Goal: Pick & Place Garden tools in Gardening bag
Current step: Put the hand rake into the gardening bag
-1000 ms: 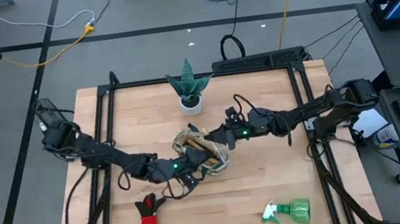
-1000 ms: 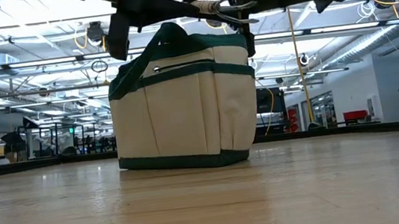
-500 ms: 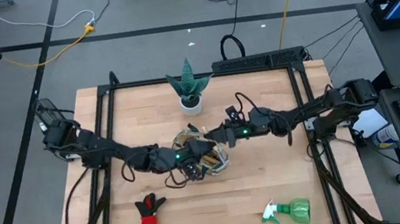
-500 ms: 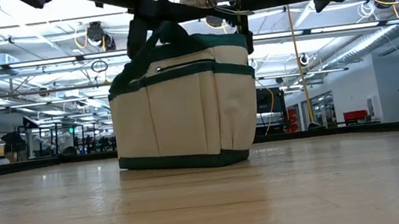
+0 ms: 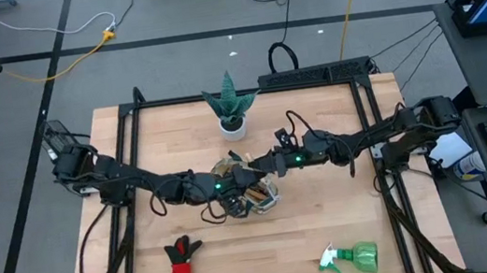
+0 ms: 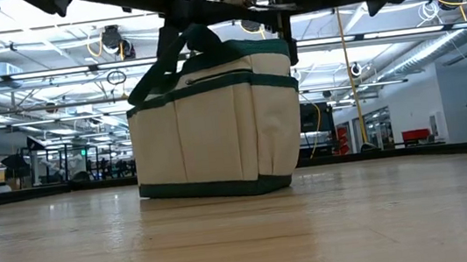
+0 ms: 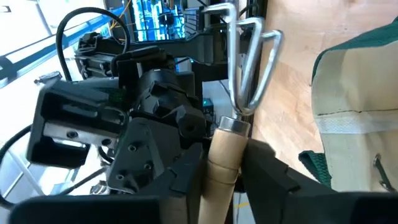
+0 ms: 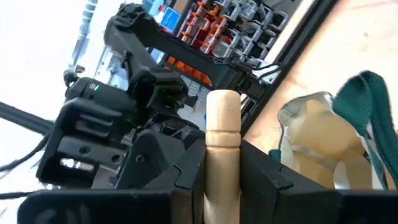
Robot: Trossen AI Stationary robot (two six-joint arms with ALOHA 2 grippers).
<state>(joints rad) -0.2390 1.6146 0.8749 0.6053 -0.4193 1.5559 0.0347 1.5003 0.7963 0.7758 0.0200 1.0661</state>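
While over bag (image 5: 249, 190), both grippers level.

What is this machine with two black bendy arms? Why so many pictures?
It is a robot with two arms, and each arm ends in a two-finger hand. One camera looks down from above. One sits low on the table, and one rides on each wrist. On the table are a gardening bag, a potted plant, a red-black glove and a green spray bottle. Both arms meet over the bag. The left hand grips a small rake. The right hand grips a wooden handle. I cannot tell if that is the same tool.
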